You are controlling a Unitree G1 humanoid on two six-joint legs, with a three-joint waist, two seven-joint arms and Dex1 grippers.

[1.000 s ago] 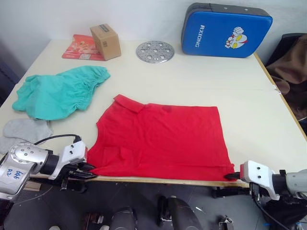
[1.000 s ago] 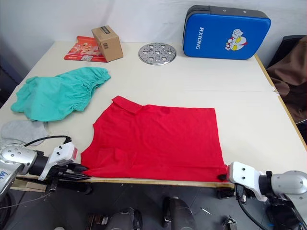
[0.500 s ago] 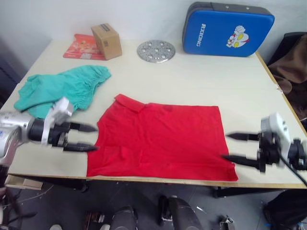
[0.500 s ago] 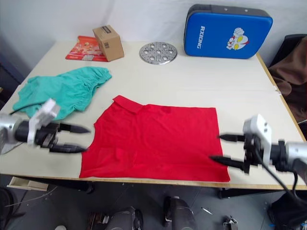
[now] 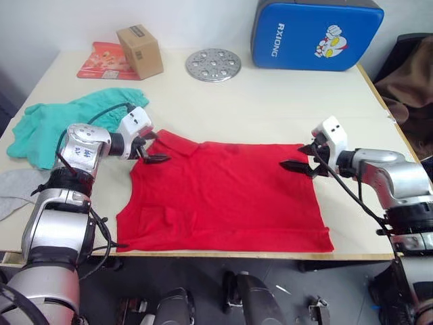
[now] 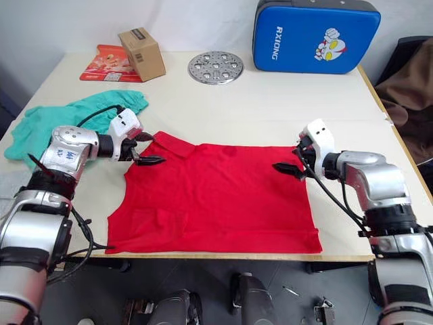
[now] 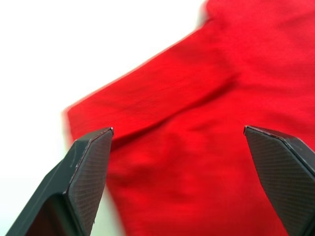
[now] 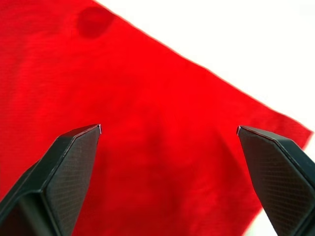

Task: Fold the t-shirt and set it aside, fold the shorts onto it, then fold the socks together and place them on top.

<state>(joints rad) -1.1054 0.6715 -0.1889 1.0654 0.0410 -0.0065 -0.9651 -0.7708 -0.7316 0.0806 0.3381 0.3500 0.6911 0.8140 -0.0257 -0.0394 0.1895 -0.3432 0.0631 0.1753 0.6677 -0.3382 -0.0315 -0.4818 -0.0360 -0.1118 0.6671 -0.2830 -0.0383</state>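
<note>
You had the red t-shirt (image 5: pixel 226 196) spread flat along the table's (image 5: pixel 270 108) near edge, its hem reaching that edge, which left its two far corners free to take. Your left gripper (image 5: pixel 150 146) hung with fingers spread at the collar-side far corner, and your right gripper (image 5: pixel 302 158) stood open at the other far corner, neither pinching cloth yet; this looked like the setup for folding the far edge toward you. The teal shorts (image 5: pixel 61 122) waited near the left edge, with a grey sock (image 5: pixel 12 188) just nearer you along that edge.
</note>
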